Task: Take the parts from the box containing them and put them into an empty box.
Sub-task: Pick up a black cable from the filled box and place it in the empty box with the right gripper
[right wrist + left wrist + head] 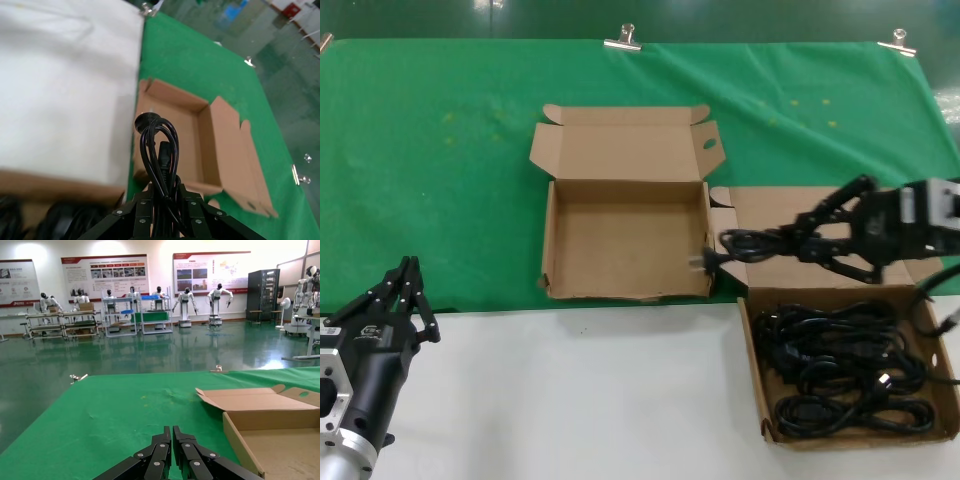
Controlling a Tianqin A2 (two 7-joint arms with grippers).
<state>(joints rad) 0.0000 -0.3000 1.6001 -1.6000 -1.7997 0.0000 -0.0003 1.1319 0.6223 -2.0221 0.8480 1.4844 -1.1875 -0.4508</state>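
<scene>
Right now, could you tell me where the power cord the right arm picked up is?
In the head view, the power cord hangs from the right gripper, above the gap between the empty box and the full box.

The empty box (pixel 626 240) lies open with a bare floor; its raised walls and the lid (pixel 620 150) standing at 12 o'clock fence it. At 3 o'clock the held cord (pixel 752 245) dangles beside its right wall. The full box (pixel 850 365) at 4 o'clock is crowded with cords (pixel 845 365). White counter (pixel 580 390) at 6 o'clock is open; the left pincer (pixel 405 285) sits at 8 o'clock.
</scene>
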